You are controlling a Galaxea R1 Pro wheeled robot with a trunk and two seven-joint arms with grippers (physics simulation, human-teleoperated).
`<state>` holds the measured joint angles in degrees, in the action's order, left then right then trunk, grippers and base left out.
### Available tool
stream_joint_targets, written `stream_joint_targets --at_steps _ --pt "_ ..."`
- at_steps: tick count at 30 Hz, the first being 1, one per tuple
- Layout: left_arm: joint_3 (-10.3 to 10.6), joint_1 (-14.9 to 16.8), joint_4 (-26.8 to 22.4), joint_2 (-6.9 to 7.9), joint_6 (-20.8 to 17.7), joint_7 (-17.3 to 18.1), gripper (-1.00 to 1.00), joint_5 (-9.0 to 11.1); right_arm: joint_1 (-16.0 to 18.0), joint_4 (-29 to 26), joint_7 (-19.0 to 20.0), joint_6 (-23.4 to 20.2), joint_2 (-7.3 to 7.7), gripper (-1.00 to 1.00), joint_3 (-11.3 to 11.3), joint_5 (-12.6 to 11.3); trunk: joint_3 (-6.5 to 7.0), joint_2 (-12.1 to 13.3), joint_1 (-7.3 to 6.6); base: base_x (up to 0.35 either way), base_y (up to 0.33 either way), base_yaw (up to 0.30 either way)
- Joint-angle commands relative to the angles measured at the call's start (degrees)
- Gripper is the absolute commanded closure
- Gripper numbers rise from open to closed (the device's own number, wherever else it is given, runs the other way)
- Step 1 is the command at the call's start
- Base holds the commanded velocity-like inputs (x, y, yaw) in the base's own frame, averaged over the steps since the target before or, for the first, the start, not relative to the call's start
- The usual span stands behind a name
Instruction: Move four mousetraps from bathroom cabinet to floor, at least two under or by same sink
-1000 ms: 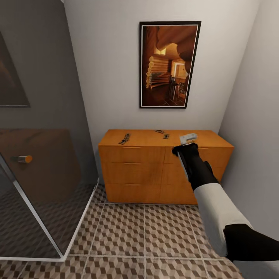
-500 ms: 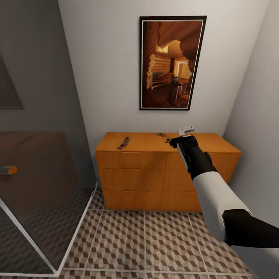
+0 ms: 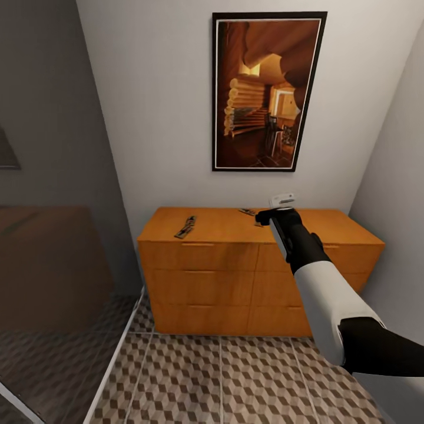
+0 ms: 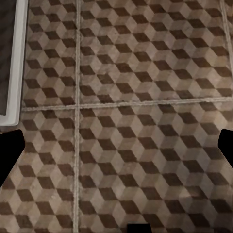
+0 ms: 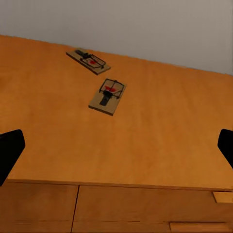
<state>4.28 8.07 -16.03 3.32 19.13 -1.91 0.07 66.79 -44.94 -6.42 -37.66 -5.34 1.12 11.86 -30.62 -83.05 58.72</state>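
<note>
the bathroom floor, tiled in a brown-and-beige cube pattern with pale grout lines, spreads below both arms. in the left wrist view the floor lies directly beneath the left gripper, with a white raised edge off to one side. the left gripper's two dark fingertips sit at opposite borders of that view, spread wide, with nothing between them.

the cabinet, a low orange-brown chest with two columns of drawers, stands against the wall directly ahead of the right gripper. a framed picture hangs on the wall above it. a glass panel stands off to the left-arm side.

the right arm reaches forward, placing the right gripper above the cabinet top near its middle. in the right wrist view the cabinet top lies under the gripper, and the fingertips appear at opposite borders, released and empty.

the mousetraps: two lie flat on the cabinet top just beyond the right gripper, near each other but apart, the farther one close to the wall. in the head view one of them shows just to the left-arm side of the right gripper. further mousetraps lie on the cabinet top well apart from the gripper, toward the left-arm end; their count there cannot be told.
</note>
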Motion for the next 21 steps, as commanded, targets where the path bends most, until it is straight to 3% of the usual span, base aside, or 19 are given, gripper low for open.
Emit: stream_joint_targets --at_steps 1,4,13,17,21 --pt "0.4 0.1 0.0 0.04 0.2 -0.2 -1.0 0.0 0.0 0.3 -0.2 0.1 0.04 -1.0 0.1 -0.4 -0.06 0.0 0.01 0.097 0.0 0.0" --pt "0.5 0.1 0.0 0.03 0.2 -0.2 -1.0 0.0 0.0 2.4 -0.2 2.1 0.12 -1.0 0.1 -2.2 -0.06 0.0 0.01 0.053 0.0 0.0" --pt "0.5 0.1 0.0 -0.05 0.1 -0.2 -1.0 0.0 0.0 4.9 -0.2 4.0 0.22 -1.0 0.0 -3.4 -0.06 0.0 0.01 0.01 0.0 0.0" --pt "0.6 0.1 0.1 -0.07 0.1 -0.2 -1.0 0.0 0.0 5.1 0.9 5.3 0.98 -1.0 -0.1 -7.8 -0.06 0.0 0.01 0.0 0.0 0.0" --pt "0.6 0.1 0.1 -0.14 0.1 -0.2 -1.0 0.0 0.0 5.1 1.7 5.5 2.0 -1.0 -0.1 -9.6 -0.06 0.0 0.01 0.0 0.0 0.0"
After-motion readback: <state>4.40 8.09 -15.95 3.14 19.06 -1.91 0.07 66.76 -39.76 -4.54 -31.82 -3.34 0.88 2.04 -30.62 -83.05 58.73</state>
